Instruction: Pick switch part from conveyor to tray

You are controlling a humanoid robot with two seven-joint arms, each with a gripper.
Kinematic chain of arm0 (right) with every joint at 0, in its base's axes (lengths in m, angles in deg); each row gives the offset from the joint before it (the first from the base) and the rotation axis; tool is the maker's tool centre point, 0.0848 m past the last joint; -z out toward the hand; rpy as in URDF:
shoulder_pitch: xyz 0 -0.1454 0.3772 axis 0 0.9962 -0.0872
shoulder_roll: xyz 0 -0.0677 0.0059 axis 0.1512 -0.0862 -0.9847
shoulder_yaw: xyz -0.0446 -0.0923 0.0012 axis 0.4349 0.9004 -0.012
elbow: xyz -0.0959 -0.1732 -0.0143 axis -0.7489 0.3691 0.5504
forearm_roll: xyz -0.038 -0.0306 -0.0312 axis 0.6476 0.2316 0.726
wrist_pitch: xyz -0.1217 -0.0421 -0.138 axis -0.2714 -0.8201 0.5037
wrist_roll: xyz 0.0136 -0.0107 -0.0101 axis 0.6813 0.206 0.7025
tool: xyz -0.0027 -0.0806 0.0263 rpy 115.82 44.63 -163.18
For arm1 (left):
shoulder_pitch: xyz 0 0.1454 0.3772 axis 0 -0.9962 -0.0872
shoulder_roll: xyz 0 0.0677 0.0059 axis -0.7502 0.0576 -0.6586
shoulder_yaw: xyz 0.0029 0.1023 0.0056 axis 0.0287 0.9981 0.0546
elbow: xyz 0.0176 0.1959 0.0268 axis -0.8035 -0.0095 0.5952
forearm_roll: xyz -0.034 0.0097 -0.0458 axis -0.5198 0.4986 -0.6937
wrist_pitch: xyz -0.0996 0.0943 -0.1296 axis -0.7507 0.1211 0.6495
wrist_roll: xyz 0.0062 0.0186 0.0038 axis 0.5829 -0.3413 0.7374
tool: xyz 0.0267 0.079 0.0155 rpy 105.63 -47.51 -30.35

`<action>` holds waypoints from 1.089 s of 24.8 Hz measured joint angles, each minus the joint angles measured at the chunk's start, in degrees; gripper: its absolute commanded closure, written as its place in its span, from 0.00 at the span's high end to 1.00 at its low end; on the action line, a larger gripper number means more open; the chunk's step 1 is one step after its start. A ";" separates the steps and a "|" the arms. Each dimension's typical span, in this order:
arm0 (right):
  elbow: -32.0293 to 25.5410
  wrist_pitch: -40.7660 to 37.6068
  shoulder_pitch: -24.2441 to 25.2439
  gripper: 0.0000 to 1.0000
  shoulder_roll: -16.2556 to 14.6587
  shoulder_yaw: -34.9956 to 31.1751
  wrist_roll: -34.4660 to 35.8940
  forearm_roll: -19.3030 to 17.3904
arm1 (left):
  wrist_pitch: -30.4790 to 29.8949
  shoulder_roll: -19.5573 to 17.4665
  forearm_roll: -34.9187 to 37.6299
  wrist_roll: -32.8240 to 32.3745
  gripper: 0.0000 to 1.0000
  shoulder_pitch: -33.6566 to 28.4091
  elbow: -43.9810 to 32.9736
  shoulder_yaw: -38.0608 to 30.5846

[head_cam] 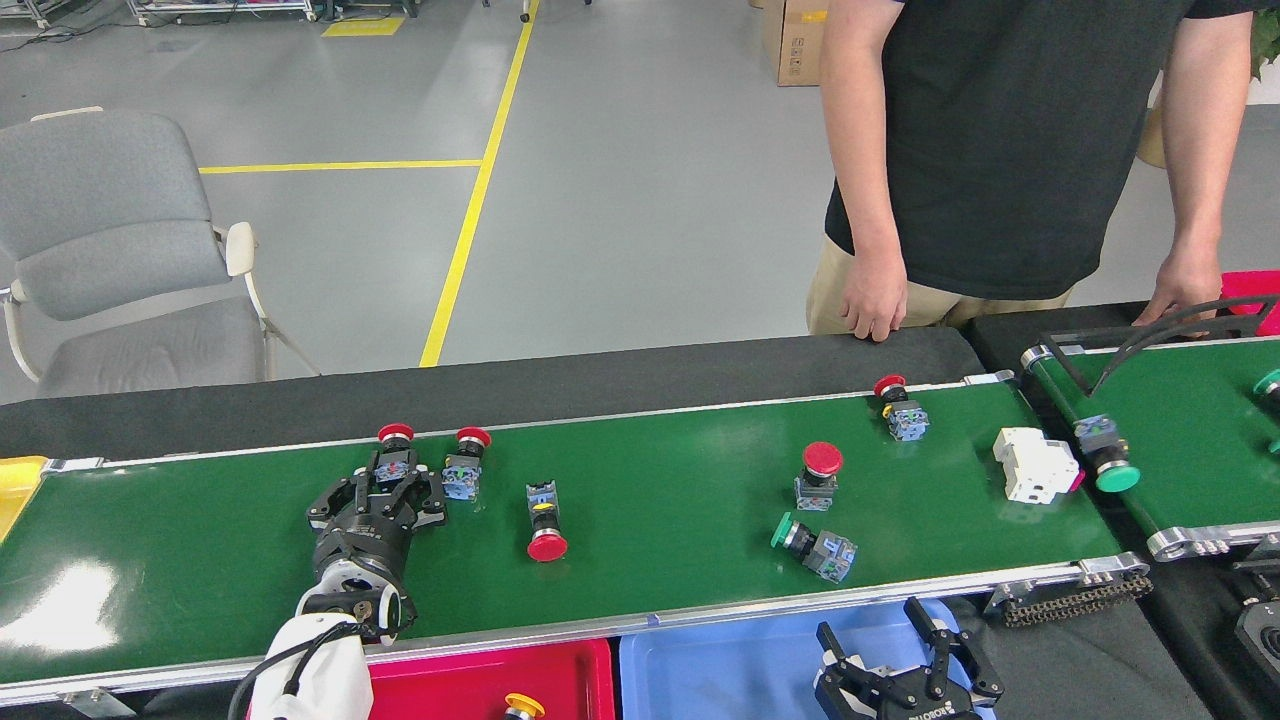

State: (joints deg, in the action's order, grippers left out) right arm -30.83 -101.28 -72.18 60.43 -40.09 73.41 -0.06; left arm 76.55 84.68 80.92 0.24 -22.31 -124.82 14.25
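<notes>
1. Left gripper sits low over the conveyor, its fingers close on either side of a red-capped switch near the far rail; whether they press it cannot be told.
2. Right gripper hangs over the blue tray, fingers spread and nothing between them.
3. A second red switch stands just beside the first, to its right.
4. A third lies on its side near mid-belt, red cap toward the robot.
5. Further right, a large red button stands upright, and a green switch lies tilted just in front of it.
6. A small red switch lies by the far rail, near the belt's right end.
7. A white breaker lies at the right end of the belt.
8. Just beyond it, a green-capped switch lies on the narrow side belt, which a black cable crosses.
9. A red tray beside the blue one holds a yellow-capped part, only partly in view.
10. A person in a black shirt stands behind the conveyor, one hand on the black padded edge, the other by the side belt.
11. A grey chair stands at far left.
</notes>
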 measured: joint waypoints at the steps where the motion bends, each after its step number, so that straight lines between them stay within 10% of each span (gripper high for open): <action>1: 0.00 -0.49 -0.68 0.99 -0.49 -0.01 -0.83 -0.01 | -2.57 -0.01 0.00 -0.12 0.10 -2.42 -3.98 0.05; 5: 0.06 -3.34 -2.36 0.99 -0.77 0.01 -2.43 -0.16 | -18.54 -3.85 -0.13 -0.71 0.21 -16.48 -23.59 -0.23; 11: 0.77 -5.46 -5.04 0.99 -0.67 0.15 -7.05 -0.21 | -36.44 -3.86 -1.75 -0.92 0.98 -32.74 -39.63 -1.09; 16: 3.91 -5.17 -8.51 0.56 0.66 3.84 -9.07 0.10 | -37.83 -2.01 -1.85 -1.00 0.99 -33.49 -39.92 -0.79; 20: 5.20 -4.46 -9.90 0.15 0.66 6.04 -9.72 0.14 | -25.96 -1.76 -1.98 -1.02 0.99 -33.50 -39.85 -4.15; 27: 4.83 -4.73 -9.89 0.05 0.65 9.08 -9.97 0.11 | -9.29 -1.85 -2.18 -1.05 0.99 -35.93 -38.39 -10.63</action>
State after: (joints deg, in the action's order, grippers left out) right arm -26.00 -106.01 -82.07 61.09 -31.01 63.44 0.05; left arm 67.25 82.82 78.74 -0.81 -58.24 -163.20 3.62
